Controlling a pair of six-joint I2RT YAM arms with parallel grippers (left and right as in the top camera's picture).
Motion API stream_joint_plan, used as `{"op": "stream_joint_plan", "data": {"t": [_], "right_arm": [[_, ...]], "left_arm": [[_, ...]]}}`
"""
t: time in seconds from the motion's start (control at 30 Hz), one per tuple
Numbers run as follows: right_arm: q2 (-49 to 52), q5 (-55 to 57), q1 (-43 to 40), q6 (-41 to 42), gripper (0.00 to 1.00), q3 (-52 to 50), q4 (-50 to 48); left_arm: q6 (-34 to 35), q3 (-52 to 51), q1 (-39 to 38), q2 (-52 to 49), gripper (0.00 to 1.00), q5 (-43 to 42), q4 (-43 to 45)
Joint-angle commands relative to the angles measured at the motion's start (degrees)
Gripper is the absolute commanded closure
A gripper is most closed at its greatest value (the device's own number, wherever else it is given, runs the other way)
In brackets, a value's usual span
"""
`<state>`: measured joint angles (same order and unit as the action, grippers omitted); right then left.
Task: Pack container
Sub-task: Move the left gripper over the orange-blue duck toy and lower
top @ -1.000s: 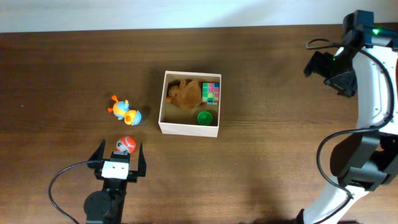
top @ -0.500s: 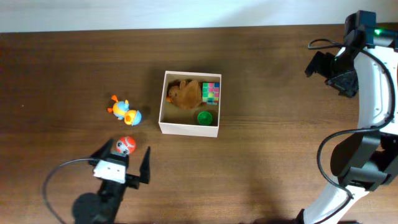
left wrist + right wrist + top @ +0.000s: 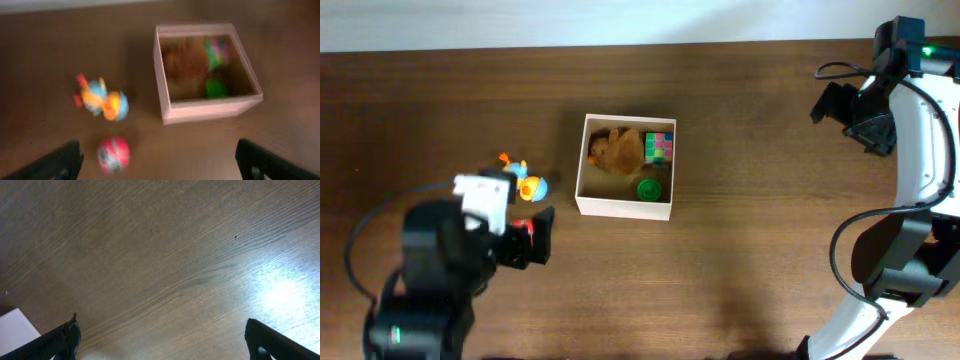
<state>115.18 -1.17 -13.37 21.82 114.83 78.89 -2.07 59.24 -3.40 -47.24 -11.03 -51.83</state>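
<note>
The container is a square cream-walled box at mid-table, also in the left wrist view. It holds a brown plush, a multicoloured cube and a green round piece. An orange-and-blue duck toy and a red-and-white ball lie on the wood to its left. My left gripper hangs open, raised over the ball with nothing between its fingers. In the overhead view the arm hides most of the ball. My right gripper is open over bare wood at the far right.
The dark wooden table spreads around the container. The white right arm curves down the right side. The far table edge meets a pale wall. A white corner shows at the bottom left of the right wrist view.
My left arm has risen toward the camera and moved slightly away from the front edge, now covering the ball beside the duck toy. The right arm has not moved.
</note>
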Motion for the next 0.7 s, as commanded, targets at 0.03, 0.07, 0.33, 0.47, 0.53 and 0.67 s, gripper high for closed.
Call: {"op": "stream_joint_plan", "data": {"t": [0.03,0.07,0.33,0.47,0.53,0.67], "right_arm": [[-0.7,0.31,-0.22,-0.39,0.01,0.87,-0.04],[-0.7,0.31,-0.22,-0.39,0.01,0.87,-0.04],[-0.7,0.31,-0.22,-0.39,0.01,0.87,-0.04],[-0.7,0.31,-0.22,-0.39,0.01,0.9,-0.04],[-0.7,0.31,-0.22,-0.39,0.01,0.87,-0.04],[-0.7,0.31,-0.22,-0.39,0.01,0.87,-0.04]], "left_arm": [[0.59,8.13,0.2,-9.66,0.01,-3.67,-9.31],[0.59,8.57,0.2,-11.19,0.01,-4.37,-11.19],[1.7,8.57,0.2,-21.03,0.01,-5.18,-16.85],[2.78,8.52,0.2,-24.02,0.01,-6.51,-17.42],[2.71,8.5,0.2,-25.44,0.01,-8.74,-17.42],[1.81,8.5,0.2,-27.67,0.01,-9.14,-15.85]]}}
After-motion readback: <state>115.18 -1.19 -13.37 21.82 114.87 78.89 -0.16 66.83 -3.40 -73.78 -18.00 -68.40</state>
